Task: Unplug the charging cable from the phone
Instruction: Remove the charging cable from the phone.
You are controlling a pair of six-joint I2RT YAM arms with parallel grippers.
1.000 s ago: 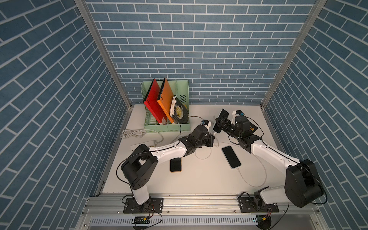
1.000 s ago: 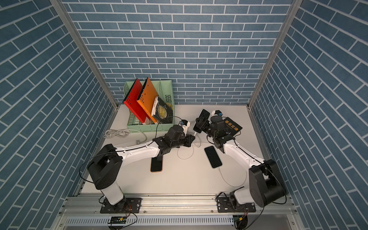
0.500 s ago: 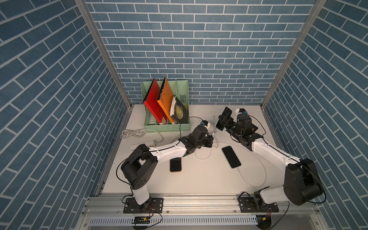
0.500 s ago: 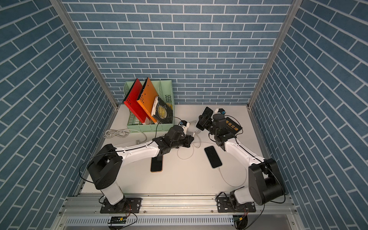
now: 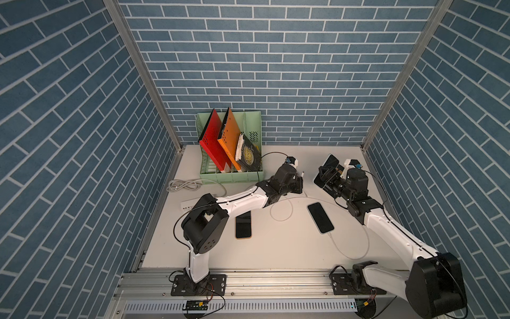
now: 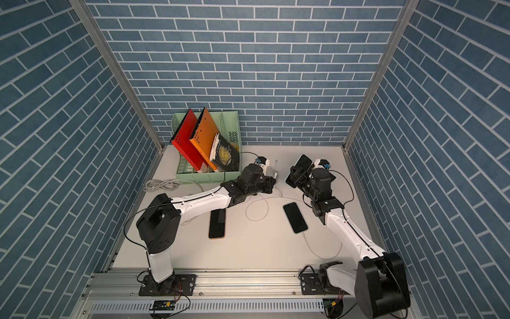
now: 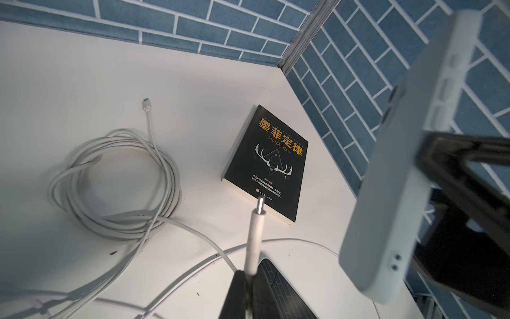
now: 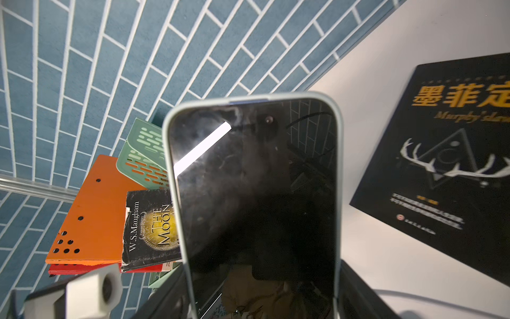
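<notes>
1. Right fingers [image 7: 463, 171] were clamped wide across the phone [image 8: 254, 193], held raised off the table [image 5: 276, 248], well apart from the rack [image 5: 230, 176]; left fingers [image 7: 237, 290] were pinched tight on the cable [image 7: 254, 243], nearer the rack.
2. Its plug tip [image 7: 260, 205] stood bare, clear of the phone, so the unplugging looked done; a good finish would draw the two straight apart, then lower the phone flat.
3. Brick-pattern walls [image 5: 248, 55] closed in three sides; the white table carried a coiled cord [image 7: 116, 179] worth avoiding.
</notes>
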